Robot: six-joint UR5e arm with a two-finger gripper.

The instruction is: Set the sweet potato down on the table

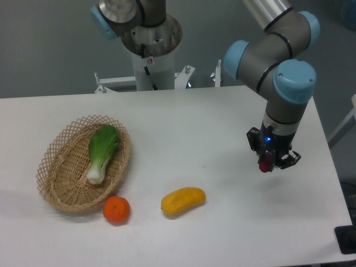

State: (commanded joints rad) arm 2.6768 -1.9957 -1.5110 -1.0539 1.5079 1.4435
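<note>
Gripper (272, 161) clamped on sweet potato (266, 162), hanging above table (222, 122); released from there, likely to roll toward the near edge.

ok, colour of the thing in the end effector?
Reddish-purple: it's the sweet potato, held in the end effector. The fixed camera view shows it.

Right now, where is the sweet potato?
The sweet potato is pinched in the robot's claw, held high above the right side of the table, well to the right of the yellow fruit.
</note>
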